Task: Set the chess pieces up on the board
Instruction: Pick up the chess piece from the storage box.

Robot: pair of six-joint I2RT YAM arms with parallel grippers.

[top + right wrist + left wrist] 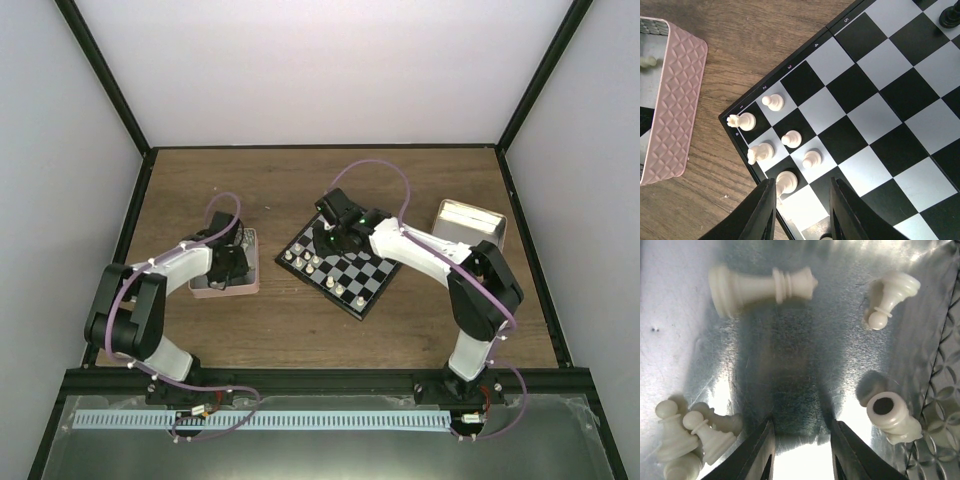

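- Expect light, stiff, slick handling from the chess pieces (762, 285): tiny, hard, likely to roll or topple.
- Best pinched across the narrow stem, square to the long axis.
- In the pink tray (675, 100), on its silvery floor: 1 tall cream one lying at 12 o'clock, 1 tipped at 2, 1 at 4, a cluster at 8.
- Left gripper (802, 427): narrow gap, holding nothing, low over that floor.
- Right gripper (802, 187): moderately parted, empty, above a corner of the board (880, 125), with 6 cream ones standing from 10 to 12 o'clock.
- Tan box (470, 225) at 2 o'clock of the board: cannot tell contents.
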